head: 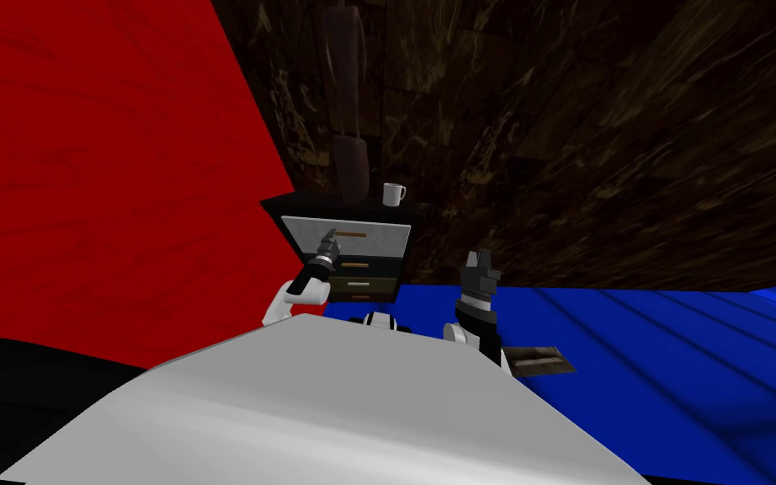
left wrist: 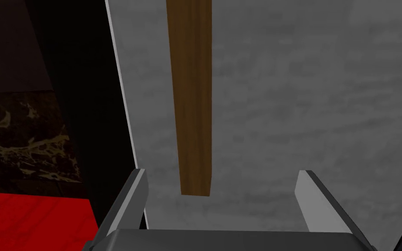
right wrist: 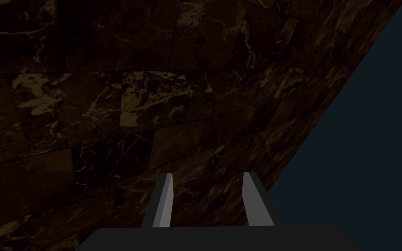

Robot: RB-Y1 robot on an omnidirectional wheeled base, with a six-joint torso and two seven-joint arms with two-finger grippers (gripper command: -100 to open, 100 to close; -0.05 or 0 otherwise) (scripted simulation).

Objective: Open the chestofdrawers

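A: Chest (head: pixel 353 274), where is it from the left pincer (head: pixel 328 245)?

B: Straight ahead of it. In the head view the chest stands at 12 o'clock on the blue floor (head: pixel 647 337), backed against the dark marbled wall (head: pixel 588 126). The pincer is up at the left end of the grey top drawer (head: pixel 382 244).

A: And the handle?

B: The handle (left wrist: pixel 191 96) is a brown bar on that drawer, at 2 o'clock of the pincer in the head view. From the wrist, its near end lies just ahead of the fingers (left wrist: pixel 134 196), in line with their gap and nearer the finger by the drawer's edge. It is not yet between them.

A: How do the fingers stand?

B: Wide apart, gripping nothing, with bare drawer front between them and the handle.

A: Right pincer (head: pixel 479 259)?

B: It is at 3 o'clock of the left one, well apart from the chest and raised before the wall. Its fingers stand apart too, with a narrower gap, and they hold nothing.

A: What else is around?

B: A white mug (head: pixel 393 194) stands on the chest's top, at 1 o'clock of the left pincer. Three darker drawers sit below the grey one. A red wall (head: pixel 83 168) runs at 9 o'clock. A flat dark thing (head: pixel 538 360) lies on the floor at 5 o'clock of the right pincer, and I cannot tell what it is.
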